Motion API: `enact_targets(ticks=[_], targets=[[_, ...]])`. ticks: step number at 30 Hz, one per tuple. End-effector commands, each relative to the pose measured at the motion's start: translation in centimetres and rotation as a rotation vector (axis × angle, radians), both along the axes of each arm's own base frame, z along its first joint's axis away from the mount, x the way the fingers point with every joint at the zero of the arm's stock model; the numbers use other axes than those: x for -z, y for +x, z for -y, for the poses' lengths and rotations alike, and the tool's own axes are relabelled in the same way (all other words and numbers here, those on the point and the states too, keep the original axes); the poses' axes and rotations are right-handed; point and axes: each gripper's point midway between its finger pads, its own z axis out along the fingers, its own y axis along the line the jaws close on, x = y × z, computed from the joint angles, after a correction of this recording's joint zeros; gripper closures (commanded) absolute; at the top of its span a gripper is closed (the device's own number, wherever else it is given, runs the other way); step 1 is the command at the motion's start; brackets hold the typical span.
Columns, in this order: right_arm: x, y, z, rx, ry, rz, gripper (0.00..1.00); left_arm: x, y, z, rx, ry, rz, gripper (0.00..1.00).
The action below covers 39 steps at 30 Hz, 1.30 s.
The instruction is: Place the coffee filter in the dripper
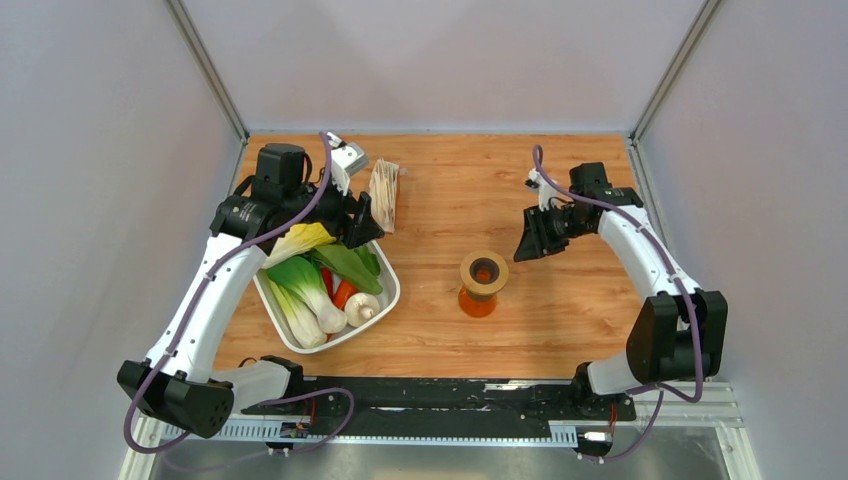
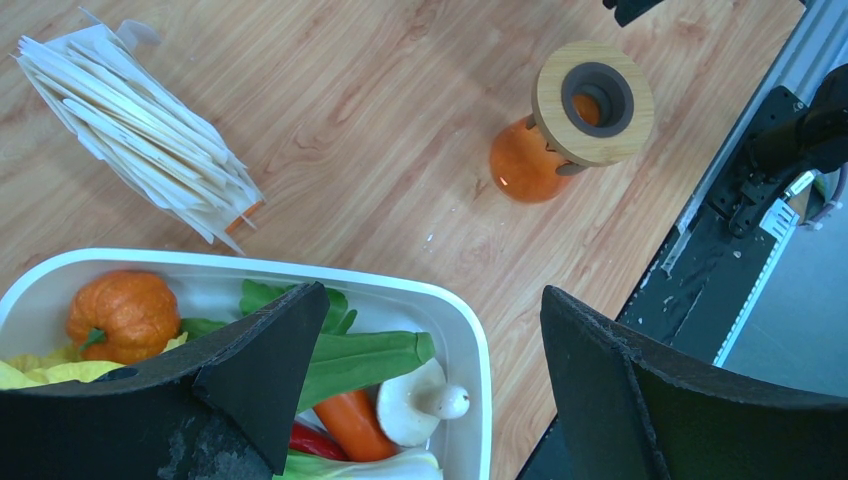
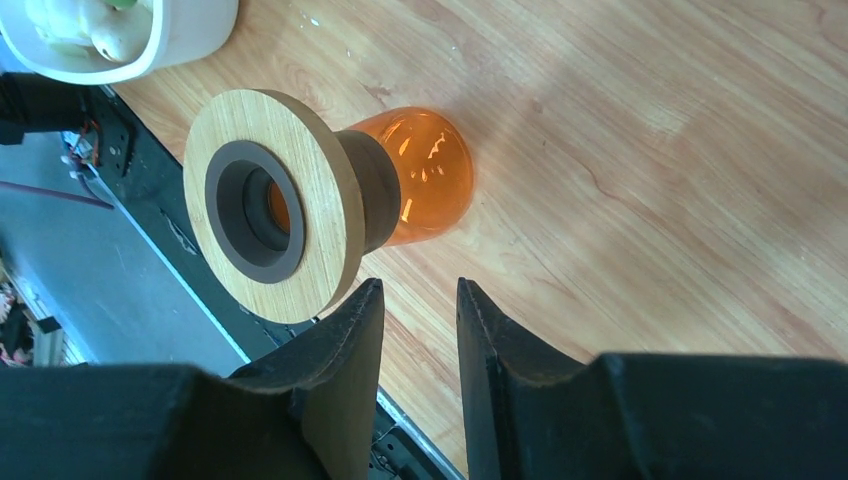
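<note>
The dripper shows as a tan wooden ring collar (image 1: 466,272) (image 2: 590,152) (image 3: 320,180) with a grey inner ring, seated on an orange glass vessel (image 1: 477,303) (image 2: 520,165) (image 3: 425,170) mid-table. No single coffee filter is in view. My left gripper (image 1: 357,222) (image 2: 434,292) hangs wide open over the far corner of a white tray, holding nothing. My right gripper (image 1: 530,240) (image 3: 420,283) hovers just right of the dripper. Its jaws stand a narrow gap apart with only bare table between them.
A wrapped bundle of stacked beige-white papers (image 1: 384,195) (image 2: 140,140) lies behind the white tray (image 1: 390,290) (image 2: 470,330). The tray holds vegetables: bok choy, a carrot, a mushroom, a small pumpkin. A black rail runs along the table's near edge.
</note>
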Motion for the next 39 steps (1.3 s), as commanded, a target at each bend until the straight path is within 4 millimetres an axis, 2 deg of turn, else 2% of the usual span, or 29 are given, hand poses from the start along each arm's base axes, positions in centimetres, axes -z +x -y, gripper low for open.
enact_targets(ticks=[1, 7, 16, 22, 25, 29, 32, 34, 36, 37, 39], targets=[[0.4, -0.1, -0.3, -0.028, -0.05, 0.043, 0.65, -1.5, -0.1, 0.5, 0.024, -0.028, 0.049, 0.11], [0.6, 0.0, -1.1, -0.044, -0.037, 0.032, 0.65, -1.6, -0.1, 0.4, 0.017, -0.028, 0.052, 0.11], [1.0, -1.3, -2.5, -0.081, -0.006, 0.003, 0.65, -1.5, -0.4, 0.1, 0.01, -0.021, 0.053, 0.11], [0.6, -0.7, -2.5, -0.071, -0.011, 0.018, 0.65, -1.4, -0.6, 0.0, 0.008, -0.019, 0.053, 0.11], [-0.1, 0.2, -1.7, -0.05, -0.032, 0.047, 0.64, -1.4, -0.5, 0.0, 0.005, -0.016, 0.055, 0.11], [-3.0, 2.9, 1.3, 0.021, -0.044, 0.112, 0.6, -1.5, -0.5, -0.2, 0.0, -0.01, 0.06, 0.1], [-5.8, 5.5, 5.6, 0.126, -0.055, 0.165, 0.53, -2.0, -0.3, -0.3, -0.004, -0.001, 0.083, 0.1], [-7.2, 7.0, 8.5, 0.198, -0.07, 0.204, 0.45, -2.4, 0.2, -0.6, -0.023, 0.011, 0.105, 0.1], [-8.2, 8.4, 11.5, 0.282, -0.082, 0.228, 0.29, -2.7, 1.1, -1.0, -0.072, 0.018, 0.13, 0.1], [-8.4, 9.1, 13.0, 0.326, -0.082, 0.23, 0.19, -3.0, 1.4, -1.2, -0.095, 0.015, 0.142, 0.1], [-8.0, 10.6, 15.9, 0.454, -0.106, 0.212, 0.11, -3.5, 2.2, -1.6, -0.154, 0.01, 0.165, 0.1]])
